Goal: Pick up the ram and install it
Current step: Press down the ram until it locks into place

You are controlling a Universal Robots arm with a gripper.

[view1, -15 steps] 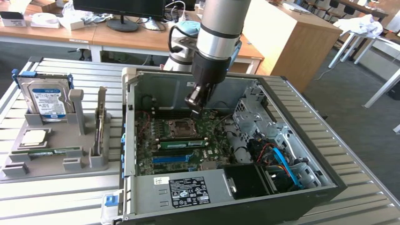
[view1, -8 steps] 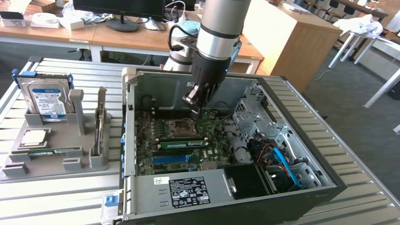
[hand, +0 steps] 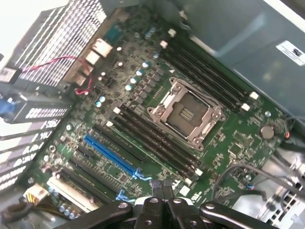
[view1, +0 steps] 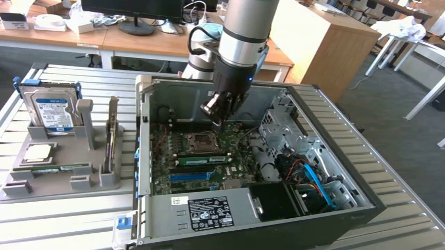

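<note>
Closed, empty gripper point(hand: 162, 183) hovers over the motherboard point(view1: 208, 156); a ram point(view1: 201, 160) stick sits slotted mid-board, light, rigid, fragile, best held by its edges.

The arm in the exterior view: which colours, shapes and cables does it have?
The arm is a thick round tube of silver-grey metal with a dark band and a small blue light. A black cable loops beside it. The end effector is black; in the wrist view its black links carry silver rivets.
</note>
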